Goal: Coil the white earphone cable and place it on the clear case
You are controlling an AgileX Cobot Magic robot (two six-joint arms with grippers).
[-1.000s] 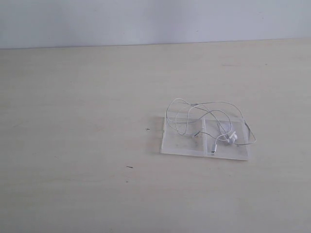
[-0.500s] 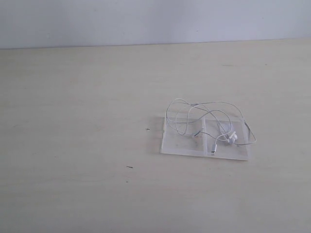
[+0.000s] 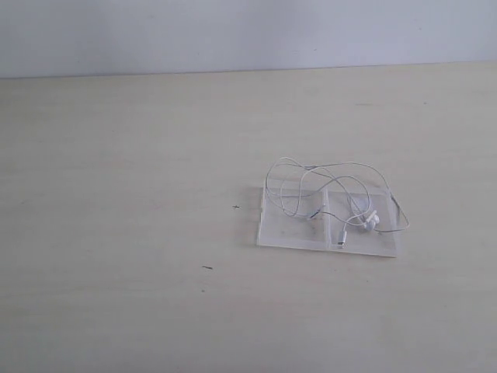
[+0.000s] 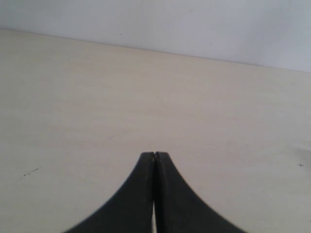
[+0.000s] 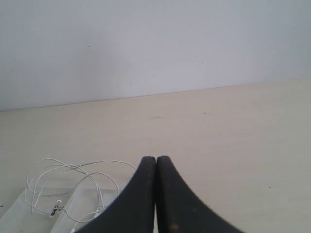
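White earphone cable (image 3: 368, 220), looped on clear case (image 3: 291, 231), partly hidden behind pressed-together right pincer (image 5: 155, 158); left pincer (image 4: 154, 154) also closed.

The exterior view looks down at a slant over the table (image 3: 116, 194) toward the wall (image 3: 233, 31), from some distance. Each wrist view sits low and close behind its gripper, the left gripper (image 4: 154, 156) and the right gripper (image 5: 156, 159), and faces that wall. The exterior and right wrist views share the clear case (image 3: 291, 233) and the white earphone cable (image 3: 370, 220).

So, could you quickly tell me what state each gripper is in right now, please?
Left gripper: closed, holding nothing.
Right gripper: closed, holding nothing.
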